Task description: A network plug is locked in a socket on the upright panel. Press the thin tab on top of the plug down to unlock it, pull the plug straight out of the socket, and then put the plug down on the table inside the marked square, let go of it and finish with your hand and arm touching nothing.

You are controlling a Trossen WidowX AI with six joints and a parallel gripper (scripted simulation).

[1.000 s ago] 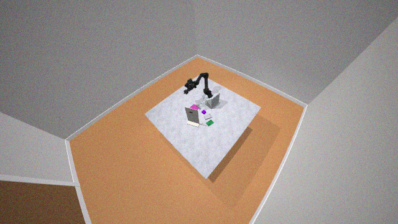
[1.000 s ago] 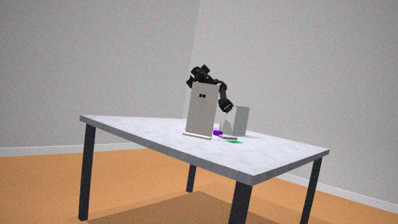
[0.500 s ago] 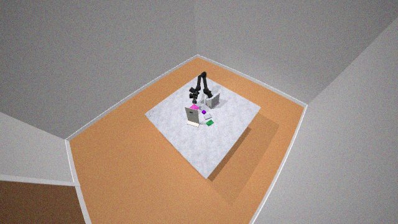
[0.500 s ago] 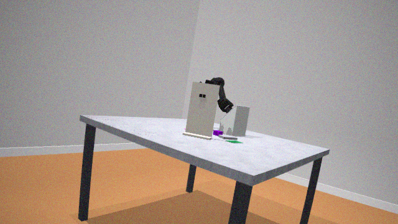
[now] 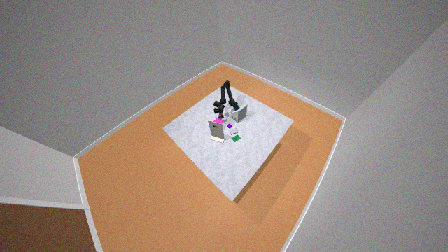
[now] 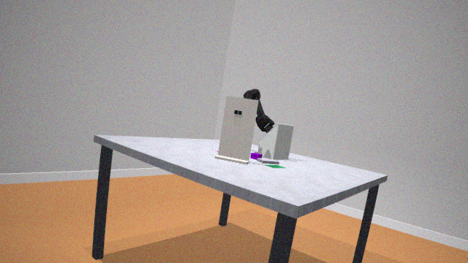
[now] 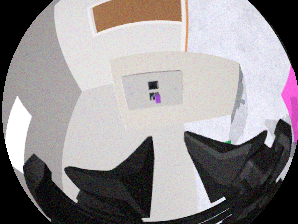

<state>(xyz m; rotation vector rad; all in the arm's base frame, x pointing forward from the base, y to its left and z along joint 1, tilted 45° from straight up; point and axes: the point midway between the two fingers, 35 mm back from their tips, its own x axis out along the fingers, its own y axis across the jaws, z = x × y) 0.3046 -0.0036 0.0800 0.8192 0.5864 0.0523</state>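
The upright panel stands on the table. Its inset grey plate has two dark openings in the wrist view. A small purple plug sits at the lower opening; its tab is too small to make out. My gripper is partly open with nothing between its fingers. It faces the panel from a distance, and the plug lies beyond the fingertips. The panel hides it in the exterior view. A green flat patch and a magenta flat patch lie on the table; I cannot tell which is the marked square.
A purple block and a low grey flat piece lie between the panel and a second upright grey box. That box stands close to the arm's base.
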